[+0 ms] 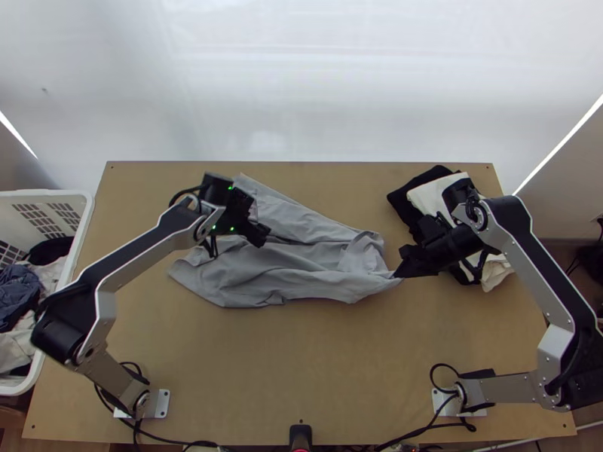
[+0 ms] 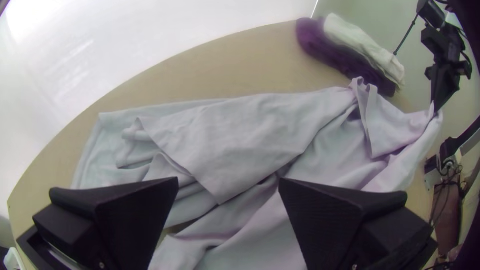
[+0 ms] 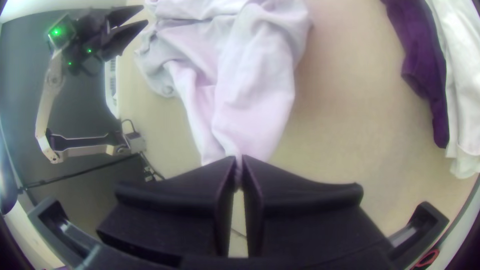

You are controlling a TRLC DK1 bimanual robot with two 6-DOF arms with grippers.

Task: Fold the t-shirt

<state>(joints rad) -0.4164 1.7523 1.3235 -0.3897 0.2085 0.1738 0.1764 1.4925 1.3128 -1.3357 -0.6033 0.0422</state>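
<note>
Cloth of the grey t-shirt is lying loosely bunched and creased across the middle and left of the table, some of it overlapping in folds. Left arm is angling outward from its base to a bent elbow, then slanting up and inward, so that the left gripper is hanging over the left part of the garment. In its own wrist view, the left gripper's fingers are standing wide apart, with nothing between them but the view of the fabric beneath.

Right arm is running sideways from its base, bending sharply near the table's right edge and slanting back inward over a pile of dark and cream garments. The right gripper is pointing toward the middle, and its fingers are pinching the t-shirt's near right end, which is tapering to a narrow tip between them. A white basket of clothes is standing beside the table's left edge.
</note>
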